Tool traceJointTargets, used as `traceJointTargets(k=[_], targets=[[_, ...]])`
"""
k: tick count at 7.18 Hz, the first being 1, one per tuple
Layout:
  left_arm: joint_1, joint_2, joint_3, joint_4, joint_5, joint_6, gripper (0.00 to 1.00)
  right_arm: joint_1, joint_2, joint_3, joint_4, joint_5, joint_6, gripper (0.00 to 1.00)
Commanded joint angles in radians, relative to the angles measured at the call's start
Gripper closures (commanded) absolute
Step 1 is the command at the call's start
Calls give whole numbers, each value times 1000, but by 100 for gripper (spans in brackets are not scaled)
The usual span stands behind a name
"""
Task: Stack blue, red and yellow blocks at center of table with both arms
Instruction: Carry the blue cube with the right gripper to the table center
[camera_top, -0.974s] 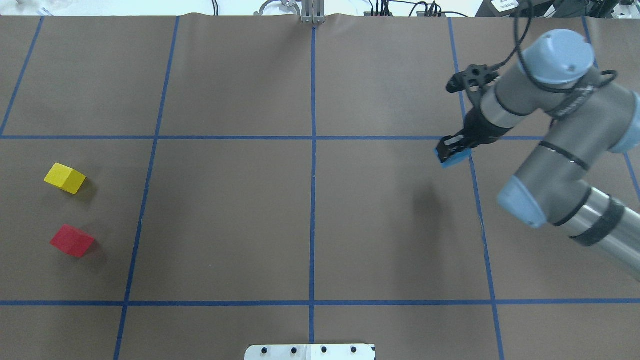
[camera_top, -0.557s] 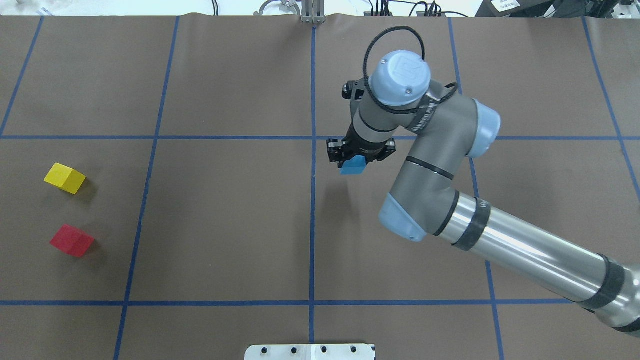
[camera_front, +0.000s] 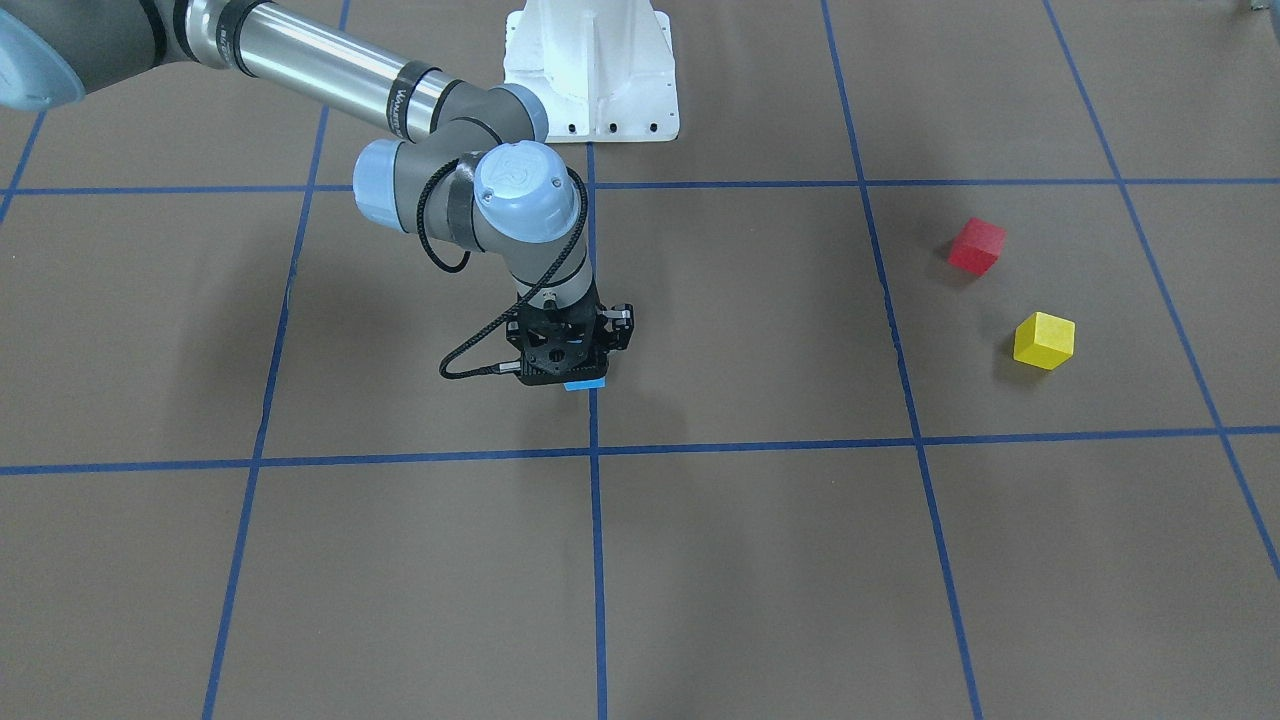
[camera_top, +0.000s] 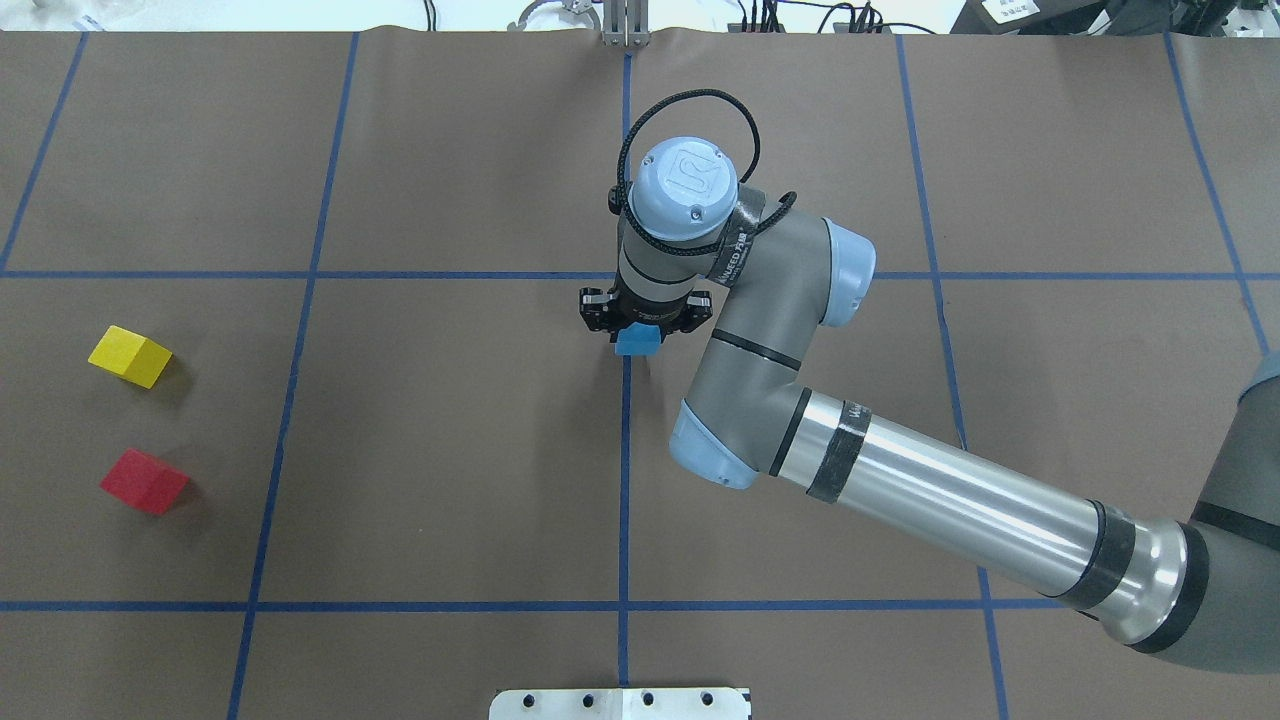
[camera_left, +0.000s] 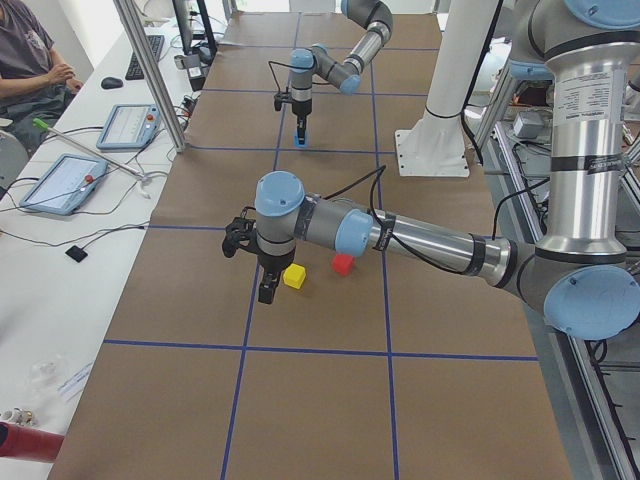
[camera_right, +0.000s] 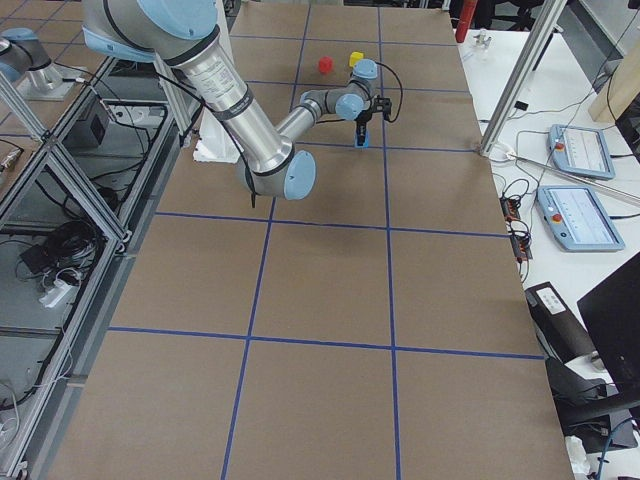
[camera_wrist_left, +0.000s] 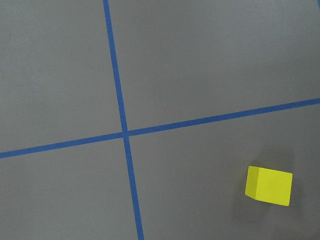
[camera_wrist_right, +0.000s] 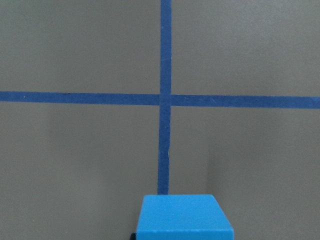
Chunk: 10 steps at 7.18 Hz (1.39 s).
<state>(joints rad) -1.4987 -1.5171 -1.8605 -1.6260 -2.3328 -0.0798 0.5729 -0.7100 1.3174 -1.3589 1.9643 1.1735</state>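
My right gripper (camera_top: 640, 330) points straight down over the centre tape line of the table (camera_top: 450, 450), shut on the blue block (camera_top: 637, 341) (camera_wrist_right: 184, 217). The block hangs low; I cannot tell whether it touches. From the front, only a sliver of the blue block (camera_front: 584, 384) shows under that gripper (camera_front: 570, 372). The yellow block (camera_top: 130, 356) (camera_wrist_left: 269, 186) and red block (camera_top: 144, 481) lie apart at the table's left. My left gripper (camera_left: 266, 291) shows only in the exterior left view, hovering near the yellow block (camera_left: 294, 277); I cannot tell its state.
The white pedestal base (camera_front: 590, 70) stands at the robot's side of the table. My right forearm (camera_top: 950, 495) slants across the right half. A side desk with tablets (camera_left: 60, 180), a metal post (camera_left: 150, 70) and a seated person (camera_left: 30, 60) lie beyond the far edge.
My right arm has swung left from the table's right side to the centre line, carrying the blue block and coming lower. The yellow and red blocks have not moved.
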Motion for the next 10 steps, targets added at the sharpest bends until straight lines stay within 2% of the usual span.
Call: traceJointTargets(k=[1,3,7,8,9,10], targets=[[0,0,-2,0,0,-2,0,-10,27,-47,4,-2,1,68],[0,-1,-6,0,1,-61,0,-14,35,-63,3,-2,1,65],[0,0,-6,0,0,-64,0,-15,30,-66,-2,-5,11,65],[0,-1,-6,0,1,-64,0,-15,30,-69,-2,-5,8,52],[0,0,-6,0,1,-64,0,-16,30,-70,-2,-7,8,1],[0,-1,-6,0,1,-64,0,-16,32,-70,-2,-10,8,0]])
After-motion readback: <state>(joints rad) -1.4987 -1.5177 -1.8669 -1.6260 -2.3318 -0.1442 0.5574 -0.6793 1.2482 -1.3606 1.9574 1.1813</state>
